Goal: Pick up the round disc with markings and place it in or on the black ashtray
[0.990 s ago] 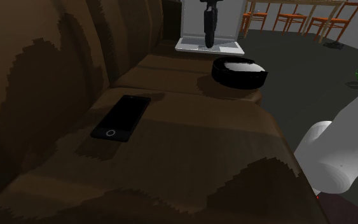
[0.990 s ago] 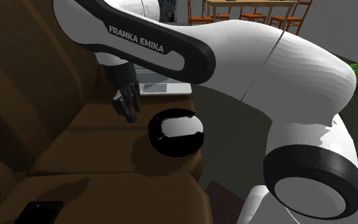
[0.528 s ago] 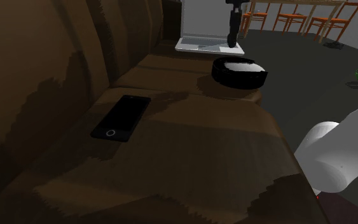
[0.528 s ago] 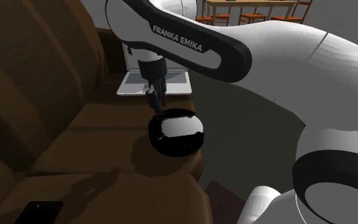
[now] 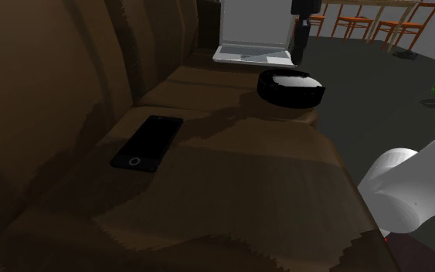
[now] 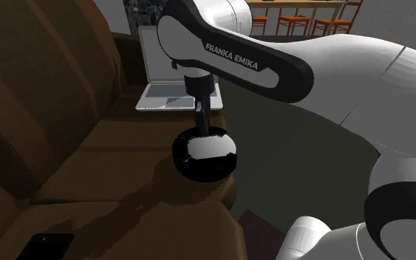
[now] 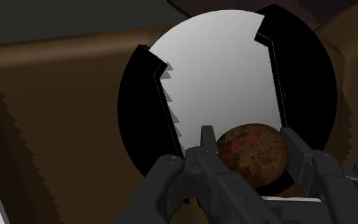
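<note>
— Nearest item?
— A black phone [image 5: 147,143], lying flat on the brown sofa [image 5: 231,185], close to the backrest in the shoulder view.

— Next beyond it?
— The ashtray [image 5: 290,86]. It is round, with a black rim and a pale inside. It sits on the sofa near the front edge, well apart from the phone.

— The gripper?
— The gripper [image 6: 202,131] points straight down over the ashtray, tips a little above its rim. In the wrist view the fingers [image 7: 203,156] are drawn in on the disc [image 7: 252,153], one at each side, clasping it.

— The disc's position?
— It is brown, mottled with reddish marks, and sits between the fingers over the ashtray's pale inside. Whether it touches the ashtray cannot be told.

— Farther back?
— An open laptop [image 5: 253,46] just past the ashtray, with orange chairs [image 5: 362,22] beyond it.
</note>
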